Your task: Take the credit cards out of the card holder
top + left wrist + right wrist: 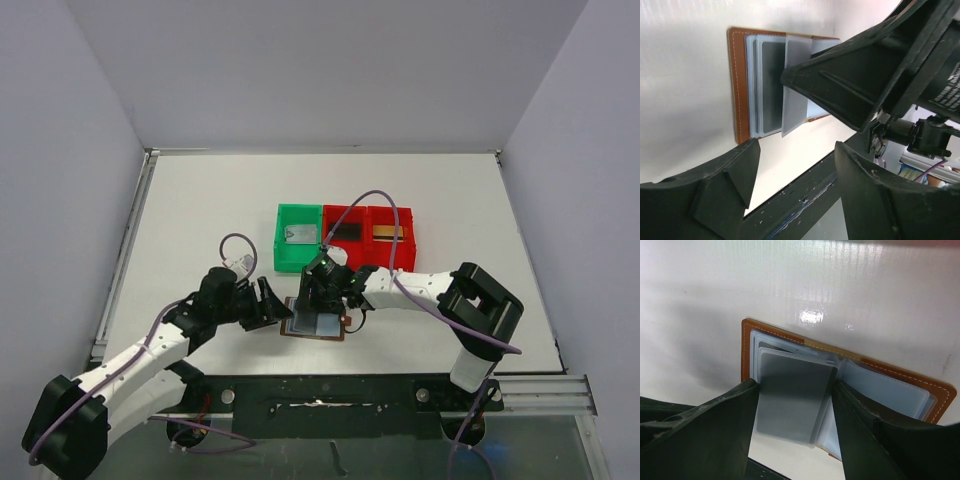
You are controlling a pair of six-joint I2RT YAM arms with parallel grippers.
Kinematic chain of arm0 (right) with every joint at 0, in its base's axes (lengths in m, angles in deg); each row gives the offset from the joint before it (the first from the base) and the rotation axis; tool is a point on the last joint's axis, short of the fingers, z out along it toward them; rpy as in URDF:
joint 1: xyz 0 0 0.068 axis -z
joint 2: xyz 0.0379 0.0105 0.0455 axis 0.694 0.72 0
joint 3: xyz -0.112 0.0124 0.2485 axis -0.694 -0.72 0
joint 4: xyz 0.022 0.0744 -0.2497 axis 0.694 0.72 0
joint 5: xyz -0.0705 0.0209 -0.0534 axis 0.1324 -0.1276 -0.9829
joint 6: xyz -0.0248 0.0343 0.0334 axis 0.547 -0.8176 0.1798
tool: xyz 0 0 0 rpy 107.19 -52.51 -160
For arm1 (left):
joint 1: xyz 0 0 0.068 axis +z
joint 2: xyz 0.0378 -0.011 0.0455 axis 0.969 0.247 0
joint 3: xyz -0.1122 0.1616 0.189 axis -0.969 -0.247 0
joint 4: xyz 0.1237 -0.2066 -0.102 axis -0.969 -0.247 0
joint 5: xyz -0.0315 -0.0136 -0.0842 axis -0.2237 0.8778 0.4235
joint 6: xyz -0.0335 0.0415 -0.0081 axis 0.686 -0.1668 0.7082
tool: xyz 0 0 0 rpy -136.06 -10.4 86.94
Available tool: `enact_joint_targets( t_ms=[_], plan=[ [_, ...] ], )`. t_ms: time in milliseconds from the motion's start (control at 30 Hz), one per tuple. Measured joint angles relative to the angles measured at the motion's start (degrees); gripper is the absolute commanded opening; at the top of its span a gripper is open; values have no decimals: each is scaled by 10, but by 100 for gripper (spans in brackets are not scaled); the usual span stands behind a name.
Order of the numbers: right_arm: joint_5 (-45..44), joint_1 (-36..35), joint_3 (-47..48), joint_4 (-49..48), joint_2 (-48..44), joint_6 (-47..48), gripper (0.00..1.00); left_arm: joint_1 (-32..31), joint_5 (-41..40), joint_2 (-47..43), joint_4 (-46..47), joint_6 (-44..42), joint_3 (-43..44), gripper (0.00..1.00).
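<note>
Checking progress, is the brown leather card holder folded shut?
No, the card holder lies spread open on the white table, pale sleeve panels facing up.

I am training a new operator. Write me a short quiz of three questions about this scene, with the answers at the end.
1. True or false: the card holder is folded shut.
2. Where does the gold card lie? A: green bin. B: middle red bin. C: right-hand red bin.
3. Which gripper has its fingers on either side of the grey card in the holder?

Key
1. False: it lies open.
2. C.
3. The right gripper.
</note>
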Motion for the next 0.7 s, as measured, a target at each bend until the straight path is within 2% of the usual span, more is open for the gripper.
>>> enact_joint_targets(
  t_ms=[267, 700],
  plan=[
    [7, 3, -1, -3, 0, 0, 59, -24, -2, 32, 85, 49, -26, 49],
    [14, 6, -2, -3, 0, 0, 59, -32, 0, 124, 187, 68, -40, 36]
  ],
)
